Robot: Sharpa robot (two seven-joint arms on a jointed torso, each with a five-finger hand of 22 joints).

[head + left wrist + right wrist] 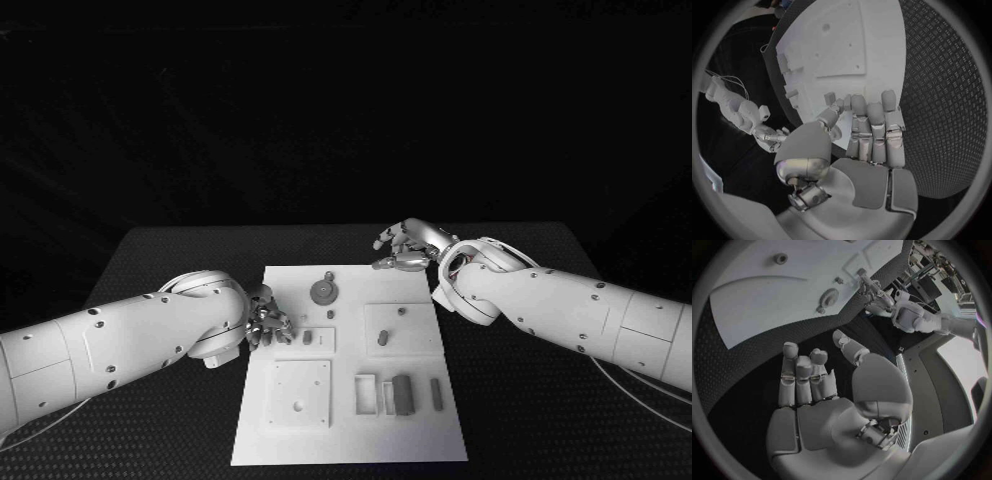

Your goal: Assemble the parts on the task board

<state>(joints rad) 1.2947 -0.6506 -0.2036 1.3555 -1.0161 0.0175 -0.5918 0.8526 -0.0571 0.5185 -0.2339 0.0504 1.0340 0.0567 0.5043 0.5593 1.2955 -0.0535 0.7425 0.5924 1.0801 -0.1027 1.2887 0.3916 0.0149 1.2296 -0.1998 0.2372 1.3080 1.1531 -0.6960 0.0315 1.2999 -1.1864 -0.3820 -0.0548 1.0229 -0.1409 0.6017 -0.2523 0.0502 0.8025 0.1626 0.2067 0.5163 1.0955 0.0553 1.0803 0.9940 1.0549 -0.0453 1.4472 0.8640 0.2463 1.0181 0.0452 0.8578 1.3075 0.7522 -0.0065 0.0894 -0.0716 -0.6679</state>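
Black tabletop [173,250] carries the task board [353,440]. Head view shows the left hand [267,322] at its edge; its wrist view shows fingers [873,130] extended, a small grey peg between thumb and index finger. Right hand [408,245] hovers beyond it, fingers [801,375] apart, holding nothing.

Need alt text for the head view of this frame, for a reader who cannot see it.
A white task board lies on a black table between two white robot arms. The left hand rests at the board's left edge, and the right hand hovers open by its far right corner. Small grey parts, among them a round part, sit on the board.
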